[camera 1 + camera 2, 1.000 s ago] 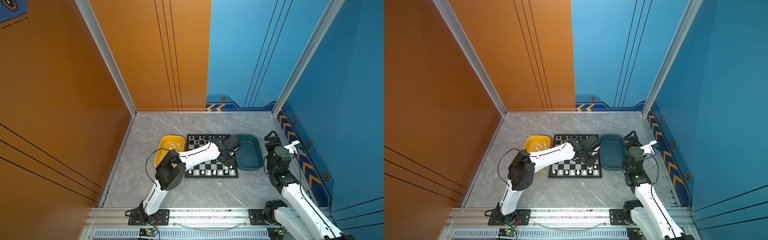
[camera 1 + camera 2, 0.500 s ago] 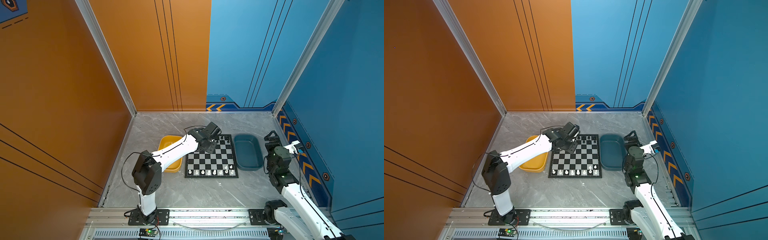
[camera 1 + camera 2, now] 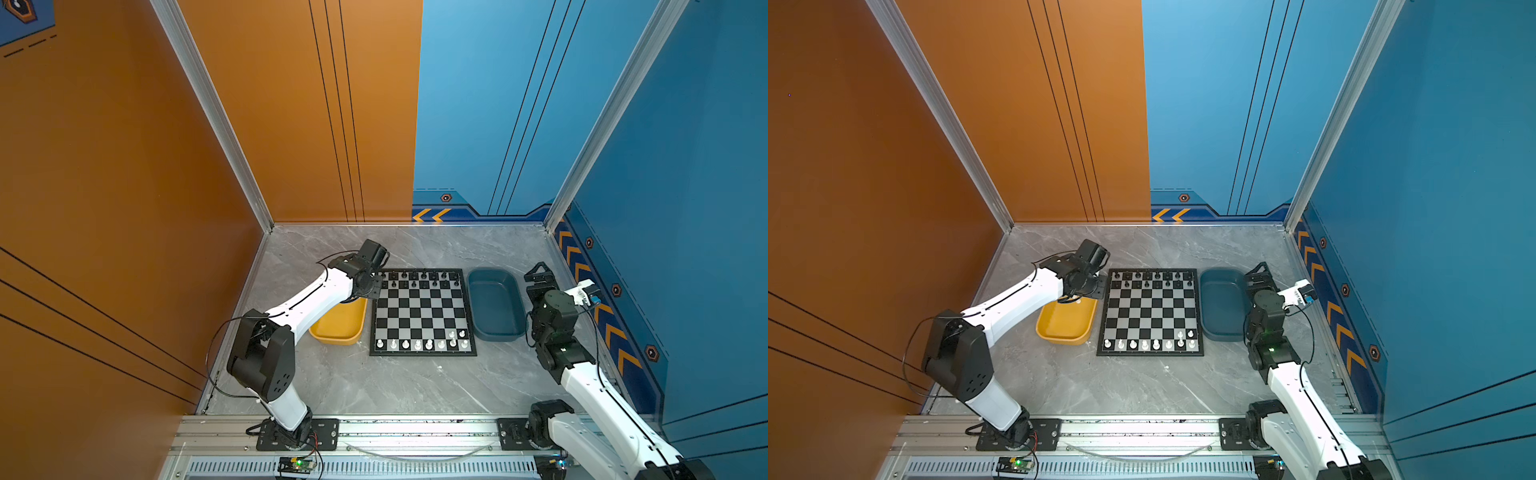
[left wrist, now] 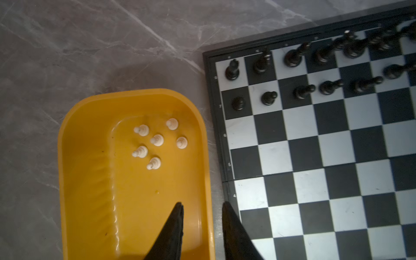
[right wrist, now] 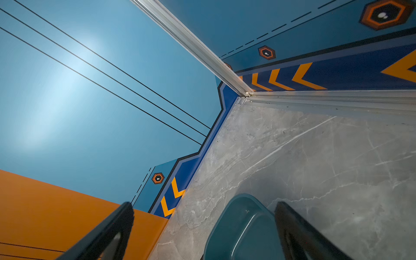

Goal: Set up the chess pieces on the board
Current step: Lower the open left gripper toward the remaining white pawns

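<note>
**On the grey table, a board part filled**

On the marble-grey table (image 3: 407,386) the board (image 3: 422,309) lies flat and square to the rail, between a yellow tray (image 3: 338,330) on its left and a blue tray (image 3: 494,309) on its right. Its squares are black and silvery-white inside a thin black border. In the left wrist view small numbers run along one edge.

Black men (image 3: 419,279) stand upright across the two far rows. White men (image 3: 417,344) line the near row, and two more stand on the row ahead of it, at the right end. The middle rows are bare. Six white men (image 4: 157,140), pawn-shaped with round bases, stand bunched at one end of the yellow tray.

The left gripper (image 4: 202,213) hangs over that tray's rim beside the board, near the far left corner. Its fingers are a little apart with nothing between them. The right gripper (image 5: 203,216) is raised beside the blue tray, well apart from the board, its fingers spread wide and holding nothing.
</note>
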`<state>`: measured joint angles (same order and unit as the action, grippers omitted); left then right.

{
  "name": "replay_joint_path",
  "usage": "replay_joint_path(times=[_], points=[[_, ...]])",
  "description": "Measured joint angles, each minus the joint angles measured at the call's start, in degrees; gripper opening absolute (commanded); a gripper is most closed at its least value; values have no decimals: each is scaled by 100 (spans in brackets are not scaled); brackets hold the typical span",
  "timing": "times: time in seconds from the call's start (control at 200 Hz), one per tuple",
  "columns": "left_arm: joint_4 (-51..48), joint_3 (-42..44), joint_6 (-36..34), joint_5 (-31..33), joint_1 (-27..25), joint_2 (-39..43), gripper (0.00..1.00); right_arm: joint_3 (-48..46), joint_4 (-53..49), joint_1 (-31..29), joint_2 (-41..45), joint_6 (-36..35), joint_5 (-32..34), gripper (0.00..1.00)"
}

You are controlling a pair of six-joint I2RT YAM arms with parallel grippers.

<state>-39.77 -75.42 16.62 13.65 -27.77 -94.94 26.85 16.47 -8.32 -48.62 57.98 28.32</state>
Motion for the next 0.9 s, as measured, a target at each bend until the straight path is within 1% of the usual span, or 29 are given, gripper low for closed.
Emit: replay_joint_path(times=[0.511, 0.901], points=[[306, 422, 103, 50, 748, -225, 30, 90, 2, -7, -199, -2, -2, 100], [533, 490, 101, 26, 1012, -643, 30, 94, 2, -7, -262, -2, -2, 100]])
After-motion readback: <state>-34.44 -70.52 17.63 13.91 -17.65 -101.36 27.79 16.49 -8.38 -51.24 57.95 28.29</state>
